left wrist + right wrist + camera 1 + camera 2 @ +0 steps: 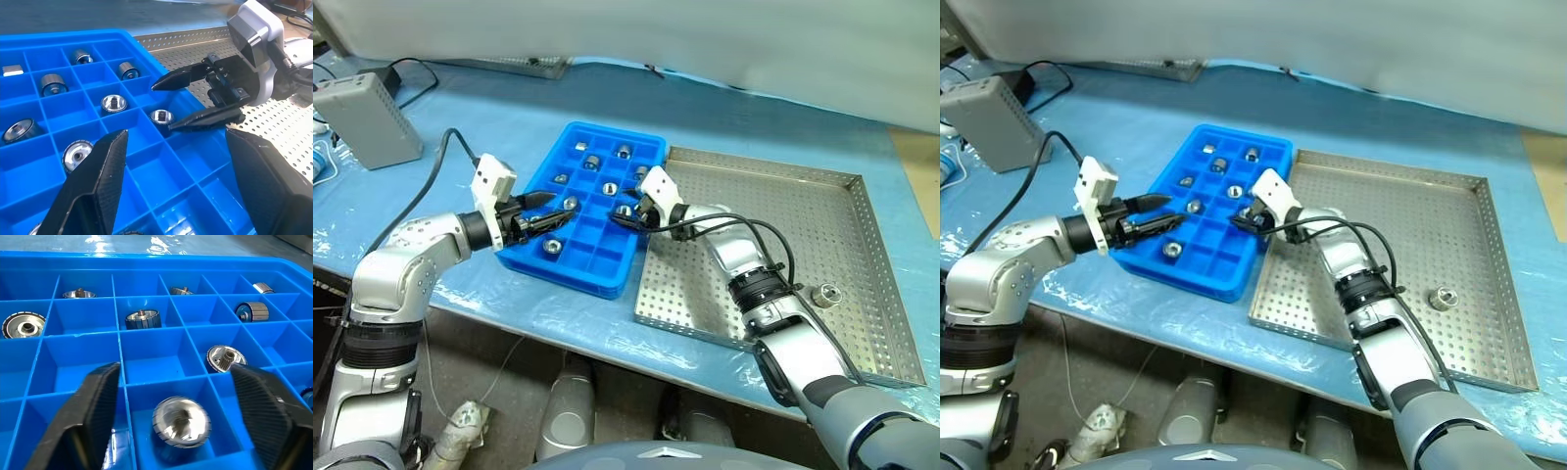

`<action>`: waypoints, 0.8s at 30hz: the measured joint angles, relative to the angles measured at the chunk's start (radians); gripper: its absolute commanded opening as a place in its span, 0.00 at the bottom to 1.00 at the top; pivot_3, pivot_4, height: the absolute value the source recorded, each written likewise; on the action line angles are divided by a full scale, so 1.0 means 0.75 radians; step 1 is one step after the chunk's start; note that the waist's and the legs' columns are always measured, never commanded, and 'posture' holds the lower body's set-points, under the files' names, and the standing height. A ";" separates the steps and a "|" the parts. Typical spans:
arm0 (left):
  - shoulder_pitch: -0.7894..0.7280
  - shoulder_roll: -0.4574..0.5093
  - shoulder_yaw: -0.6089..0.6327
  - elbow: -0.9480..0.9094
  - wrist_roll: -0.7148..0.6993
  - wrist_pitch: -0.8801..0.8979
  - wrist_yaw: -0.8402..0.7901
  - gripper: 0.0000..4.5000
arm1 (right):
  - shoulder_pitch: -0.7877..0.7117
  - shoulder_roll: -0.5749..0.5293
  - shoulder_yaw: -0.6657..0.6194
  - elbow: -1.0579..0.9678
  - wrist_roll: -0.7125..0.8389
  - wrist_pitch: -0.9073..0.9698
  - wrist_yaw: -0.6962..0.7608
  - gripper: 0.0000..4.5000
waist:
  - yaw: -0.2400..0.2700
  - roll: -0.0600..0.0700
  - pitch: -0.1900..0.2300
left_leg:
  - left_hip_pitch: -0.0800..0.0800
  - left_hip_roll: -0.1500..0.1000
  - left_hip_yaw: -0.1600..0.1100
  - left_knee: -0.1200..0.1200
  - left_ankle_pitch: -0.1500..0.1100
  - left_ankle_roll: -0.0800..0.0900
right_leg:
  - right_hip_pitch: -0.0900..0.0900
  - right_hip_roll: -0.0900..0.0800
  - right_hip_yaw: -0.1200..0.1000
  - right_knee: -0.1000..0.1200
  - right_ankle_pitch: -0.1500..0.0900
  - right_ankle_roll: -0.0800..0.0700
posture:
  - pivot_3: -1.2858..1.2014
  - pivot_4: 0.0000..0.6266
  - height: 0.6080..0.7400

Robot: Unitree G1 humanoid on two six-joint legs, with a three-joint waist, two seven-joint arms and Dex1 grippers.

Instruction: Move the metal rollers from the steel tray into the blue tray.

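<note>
Item: metal rollers, likely heavy, rigid, slippery; you are pinching across the round sides. One is sitting in the blue tray between the right gripper's spread fingers; another is waiting in the steel tray. Left gripper is hanging open, empty.

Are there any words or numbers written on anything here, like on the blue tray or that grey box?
No text can be read anywhere.
Blue tray: no words or numbers.
Grey box: no label shows.
Steel tray: just holes, no markings.
Metal rollers: nothing stamped that can be seen.
</note>
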 measured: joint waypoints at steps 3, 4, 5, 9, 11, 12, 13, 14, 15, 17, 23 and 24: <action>-0.029 -0.014 -0.033 0.040 0.004 -0.008 -0.023 0.75 | 0.019 -0.019 -0.027 -0.069 0.000 0.029 -0.020 0.89 | -0.002 0.000 0.000 | 0.000 0.000 0.000 0.000 0.000 0.000 | -0.001 0.000 0.000 0.000 0.000 0.000 | 0.64 0.24 1.00; -0.038 -0.017 -0.047 0.047 0.006 -0.016 -0.036 0.75 | 0.033 -0.038 -0.042 -0.112 0.004 0.047 -0.024 0.89 | -0.001 0.000 0.000 | -0.001 0.000 0.000 0.000 0.000 0.000 | 0.000 0.000 0.000 0.000 0.000 0.000 | 0.63 0.24 1.00; -0.052 -0.026 -0.062 0.061 0.009 -0.025 -0.051 0.75 | 0.062 -0.071 -0.063 -0.186 0.016 0.080 -0.021 0.89 | 0.001 0.000 0.000 | -0.001 -0.001 0.000 0.001 0.000 0.000 | 0.000 0.000 0.000 0.000 0.000 0.000 | 0.62 0.24 1.00; -0.138 -0.086 -0.151 0.180 0.036 -0.080 -0.127 0.75 | 0.303 -0.308 -0.172 -0.650 0.149 0.325 0.073 0.89 | 0.010 0.000 0.000 | 0.000 -0.002 0.001 0.002 -0.001 0.002 | 0.004 0.000 0.002 -0.003 0.000 0.002 | 0.59 0.24 1.00; -0.191 -0.132 -0.204 0.258 0.061 -0.111 -0.164 0.75 | 0.448 -0.446 -0.244 -0.871 0.207 0.450 0.116 0.89 | -0.001 0.000 0.000 | 0.001 -0.002 0.001 0.001 -0.001 0.002 | 0.004 0.000 0.003 -0.003 0.000 0.003 | 0.56 0.24 1.00; -0.217 -0.160 -0.233 0.292 0.075 -0.134 -0.186 0.75 | 0.538 -0.528 -0.283 -0.978 0.230 0.508 0.136 0.89 | -0.002 0.000 0.000 | 0.002 -0.002 0.002 0.001 -0.001 0.002 | 0.004 0.000 0.004 -0.003 0.000 0.004 | 0.55 0.24 1.00; -0.231 -0.179 -0.257 0.320 0.084 -0.152 -0.206 0.75 | 0.609 -0.595 -0.319 -1.053 0.247 0.553 0.151 0.89 | -0.007 0.000 0.000 | 0.003 -0.002 0.002 0.001 -0.001 0.002 | 0.005 0.000 0.004 -0.003 -0.002 0.007 | 0.54 0.24 1.00; -0.252 -0.209 -0.282 0.359 0.099 -0.168 -0.226 0.75 | 0.692 -0.660 -0.374 -1.130 0.261 0.598 0.160 0.89 | -0.020 0.000 0.000 | 0.005 -0.001 0.002 0.001 -0.001 0.002 | 0.005 0.001 0.005 -0.003 -0.005 0.012 | 0.54 0.24 1.00; -0.263 -0.230 -0.302 0.384 0.106 -0.183 -0.245 0.75 | 0.749 -0.702 -0.424 -1.177 0.273 0.634 0.163 0.89 | -0.037 0.000 0.000 | 0.006 -0.001 0.002 0.001 -0.001 0.001 | 0.006 0.001 0.005 -0.003 -0.005 0.013 | 0.53 0.24 1.00; -0.300 -0.284 -0.341 0.434 0.127 -0.210 -0.274 0.75 | 0.865 -0.774 -0.532 -1.256 0.294 0.676 0.163 0.89 | -0.061 0.000 0.000 | 0.007 -0.001 0.003 0.001 0.000 0.001 | 0.006 0.002 0.005 -0.003 -0.005 0.013 | 0.52 0.24 1.00; -0.379 -0.398 -0.399 0.582 0.184 -0.294 -0.339 0.75 | 1.073 -0.787 -0.749 -1.240 0.277 0.679 0.059 0.89 | -0.126 0.000 0.000 | 0.013 -0.002 0.004 0.000 -0.001 0.002 | 0.012 0.001 0.005 -0.007 -0.005 0.014 | 0.50 0.24 1.00; -0.380 -0.407 -0.404 0.592 0.190 -0.302 -0.348 0.75 | 1.082 -0.778 -0.757 -1.216 0.272 0.675 0.042 0.89 | -0.135 0.000 0.000 | 0.013 -0.003 0.004 0.000 -0.001 0.002 | 0.012 0.001 0.004 -0.007 -0.005 0.014 | 0.50 0.24 1.00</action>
